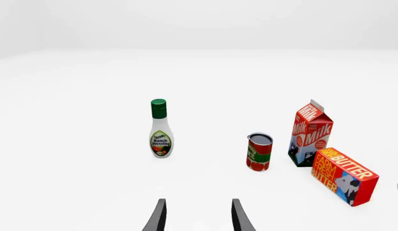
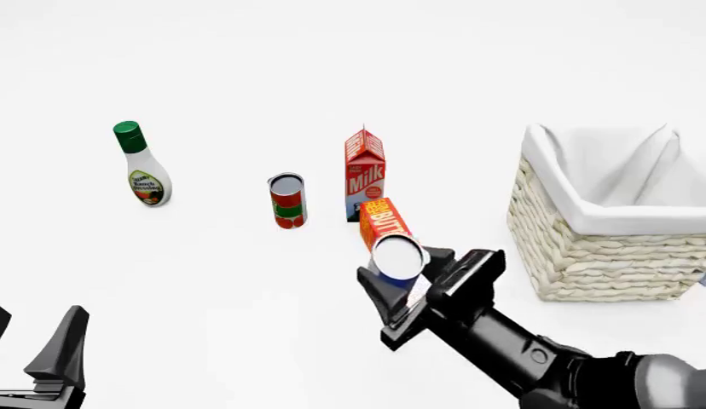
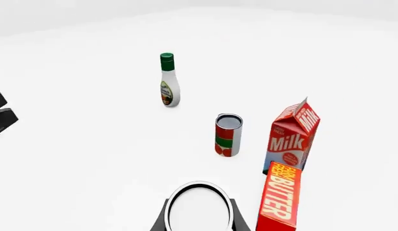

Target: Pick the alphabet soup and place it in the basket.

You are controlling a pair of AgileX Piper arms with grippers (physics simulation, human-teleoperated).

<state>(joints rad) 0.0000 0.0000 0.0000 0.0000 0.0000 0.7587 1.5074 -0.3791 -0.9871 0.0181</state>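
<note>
The alphabet soup (image 2: 397,254) shows its silver-white top and a strip of dark blue label. My right gripper (image 2: 414,274) is shut on it, holding it in front of the butter box, left of the basket (image 2: 598,256). In the right wrist view the can's top (image 3: 199,210) sits between the two fingers of the gripper (image 3: 199,219). The basket is cream wicker with a white cloth lining and stands at the right. My left gripper (image 2: 35,341) is open and empty at the near left; it also shows in the left wrist view (image 1: 199,219).
A red and green can (image 2: 287,201), a milk carton (image 2: 366,175) and an orange butter box (image 2: 383,223) stand mid-table. A ranch dressing bottle (image 2: 141,166) stands at the far left. They also show in the right wrist view: can (image 3: 228,135), carton (image 3: 290,137), box (image 3: 279,197).
</note>
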